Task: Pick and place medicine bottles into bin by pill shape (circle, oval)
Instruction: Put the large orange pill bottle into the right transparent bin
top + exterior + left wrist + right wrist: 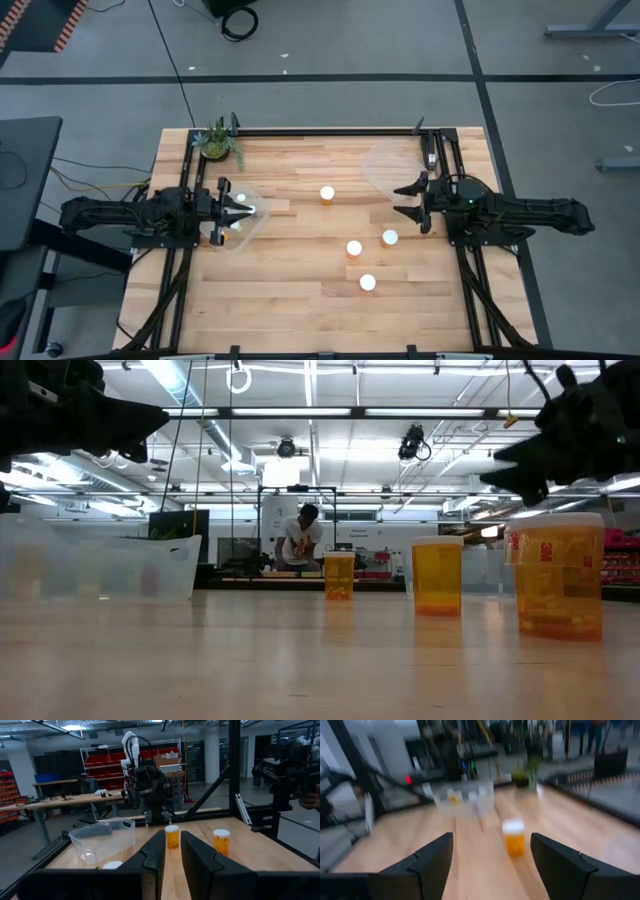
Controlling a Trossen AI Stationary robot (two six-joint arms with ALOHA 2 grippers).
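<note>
- Currently, left bin [250, 228] sits under left gripper [243, 211]; its fingers stand nearly together, empty.
- Right gripper [402, 199] hangs half spread, empty, beside right bin [385, 165].
- Four medicine bottles [354, 248] stand mid-table.
- Risk: misjudged approach topples a bottle.

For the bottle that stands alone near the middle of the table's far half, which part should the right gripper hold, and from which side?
Probably grip the amber body just under the white cap of that medicine bottle, coming level from the right gripper side. The bottle stands upright and apart from the others, its round wall offers two opposite faces, and the jaws are already open toward it.
</note>
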